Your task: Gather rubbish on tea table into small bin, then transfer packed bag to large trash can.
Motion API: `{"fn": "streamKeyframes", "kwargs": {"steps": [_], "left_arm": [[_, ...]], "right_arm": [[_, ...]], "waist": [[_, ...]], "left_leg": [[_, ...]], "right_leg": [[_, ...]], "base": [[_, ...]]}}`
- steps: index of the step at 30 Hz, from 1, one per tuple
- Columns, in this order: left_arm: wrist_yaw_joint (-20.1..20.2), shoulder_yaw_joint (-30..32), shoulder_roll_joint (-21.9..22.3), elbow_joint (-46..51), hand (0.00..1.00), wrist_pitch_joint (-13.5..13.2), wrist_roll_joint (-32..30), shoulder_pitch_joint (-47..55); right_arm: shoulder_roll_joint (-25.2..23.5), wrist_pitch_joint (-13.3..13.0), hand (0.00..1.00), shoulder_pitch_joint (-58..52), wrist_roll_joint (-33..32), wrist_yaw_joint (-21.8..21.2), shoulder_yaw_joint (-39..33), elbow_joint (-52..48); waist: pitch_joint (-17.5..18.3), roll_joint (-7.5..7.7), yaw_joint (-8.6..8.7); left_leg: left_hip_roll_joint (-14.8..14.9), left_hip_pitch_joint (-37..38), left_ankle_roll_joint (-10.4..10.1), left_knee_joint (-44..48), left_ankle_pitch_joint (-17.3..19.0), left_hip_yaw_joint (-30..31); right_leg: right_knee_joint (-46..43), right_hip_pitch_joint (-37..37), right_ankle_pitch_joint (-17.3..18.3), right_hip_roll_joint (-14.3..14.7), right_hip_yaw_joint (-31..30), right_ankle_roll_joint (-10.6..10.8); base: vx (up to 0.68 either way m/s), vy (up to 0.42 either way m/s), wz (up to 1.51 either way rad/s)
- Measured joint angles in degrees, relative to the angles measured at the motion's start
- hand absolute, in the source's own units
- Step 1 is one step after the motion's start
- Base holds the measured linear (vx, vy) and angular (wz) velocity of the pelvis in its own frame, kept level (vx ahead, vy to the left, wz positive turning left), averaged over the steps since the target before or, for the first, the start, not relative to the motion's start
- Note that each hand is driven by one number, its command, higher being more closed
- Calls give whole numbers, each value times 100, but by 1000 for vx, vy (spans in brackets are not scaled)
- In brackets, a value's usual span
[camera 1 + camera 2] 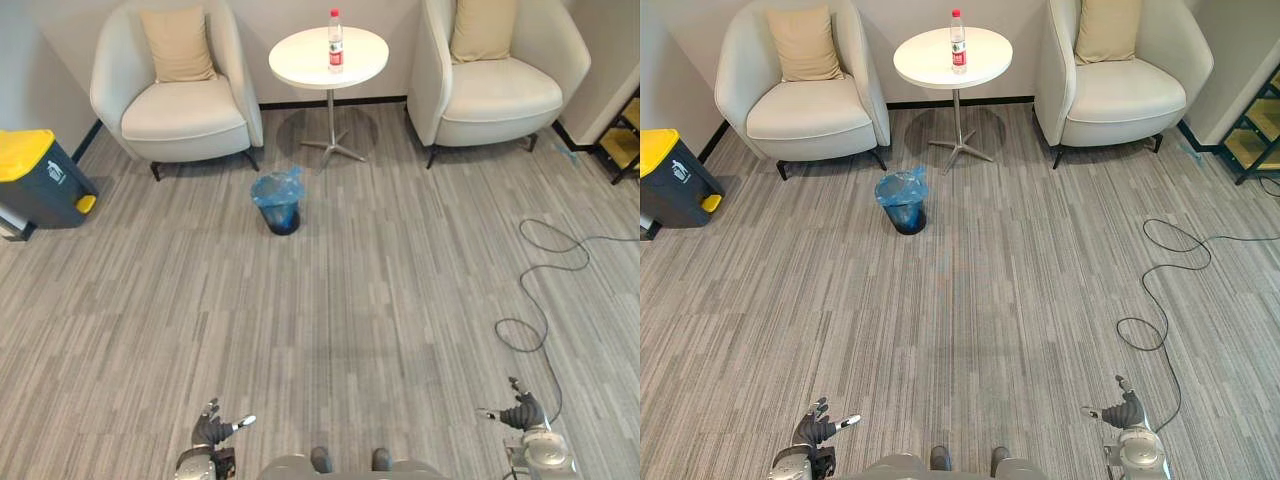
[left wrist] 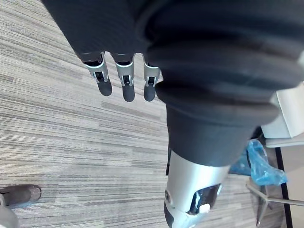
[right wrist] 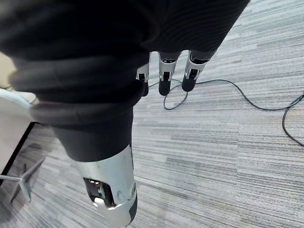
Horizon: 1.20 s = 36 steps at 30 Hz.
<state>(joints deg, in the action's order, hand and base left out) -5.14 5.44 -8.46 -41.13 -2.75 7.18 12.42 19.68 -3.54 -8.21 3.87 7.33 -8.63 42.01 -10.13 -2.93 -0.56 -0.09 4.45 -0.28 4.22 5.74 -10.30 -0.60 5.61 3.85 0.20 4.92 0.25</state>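
A plastic bottle (image 1: 335,41) with a red cap and label stands upright on the round white tea table (image 1: 300,60) at the far end of the room. The small bin (image 1: 279,201), lined with a blue bag, sits on the carpet in front of the table, a little to its left. The large dark trash can (image 1: 38,178) with a yellow lid stands at the far left. My left hand (image 1: 212,431) hangs low at the near left, fingers straight and empty. My right hand (image 1: 522,413) hangs at the near right, also open and empty. Both are far from the table.
Two cream armchairs (image 1: 178,95) (image 1: 500,80) with tan cushions flank the table. A dark shelf (image 1: 625,140) stands at the far right edge. Grey striped carpet stretches between me and the bin.
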Motion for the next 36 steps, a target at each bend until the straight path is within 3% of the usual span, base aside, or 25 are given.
{"fn": "streamKeyframes", "kwargs": {"steps": [20,23,24,25,27,28,29,31,33,36], "left_arm": [[-15,167,157,71,0,18,118,6],[-32,187,163,287,0,39,133,22],[-36,195,166,361,0,41,164,24],[-56,198,161,540,0,43,200,25],[-137,197,155,682,0,41,239,16],[-154,193,155,683,0,47,240,10],[-162,186,149,684,0,51,240,7],[-277,153,139,686,0,93,258,31],[-287,148,139,688,0,92,358,-29],[-387,146,138,684,0,82,422,-307]], "right_arm": [[-451,38,0,254,-403,26,-298,163],[-538,59,0,416,-444,52,-397,165],[-542,70,0,487,-457,72,-397,164],[-572,78,0,559,-519,151,-408,163],[-590,116,0,540,-564,156,-401,165],[-591,162,0,564,-569,167,-386,167],[-595,167,0,571,-573,172,-380,167],[-611,217,0,548,-603,238,-374,167],[-597,229,0,566,-603,252,-368,168],[-581,234,0,645,-611,257,-363,166]], "waist": [[98,20,-34],[54,3,-78],[30,-14,-90],[-68,-10,-107],[-151,111,-82],[-210,136,-75],[-257,128,-45],[-369,91,-14],[-410,63,16],[-620,100,202]], "left_leg": [[19,-271,49,-130,-91,-23],[99,-623,153,328,175,-95],[126,-725,170,518,312,-101],[144,-813,183,844,613,-151],[32,-839,248,1196,993,-194],[-18,-779,283,1278,1127,-236],[-28,-711,299,1289,1177,-244],[-20,-357,260,1160,1320,-250],[70,-109,192,995,1346,-242],[230,285,22,748,1433,57]], "right_leg": [[368,-186,-306,56,-87,-13],[158,-473,-245,88,-229,38],[-181,-674,-42,98,-278,55],[-1154,-1088,509,36,-299,156],[-2360,-1518,1046,-211,-155,266],[-3347,-1979,1159,-426,120,320],[-3775,-2162,1200,-531,294,287],[-4069,-2543,1271,-862,876,197],[-3436,-2867,1170,-915,1140,246],[-1708,-3272,123,-834,1136,389]], "base": [[-16,-6,-3],[-14,22,-26],[-8,66,-26],[-8,70,-20],[44,53,-12],[105,36,-17],[123,32,-15],[243,39,-10],[421,-3,4],[626,-149,59]]}}
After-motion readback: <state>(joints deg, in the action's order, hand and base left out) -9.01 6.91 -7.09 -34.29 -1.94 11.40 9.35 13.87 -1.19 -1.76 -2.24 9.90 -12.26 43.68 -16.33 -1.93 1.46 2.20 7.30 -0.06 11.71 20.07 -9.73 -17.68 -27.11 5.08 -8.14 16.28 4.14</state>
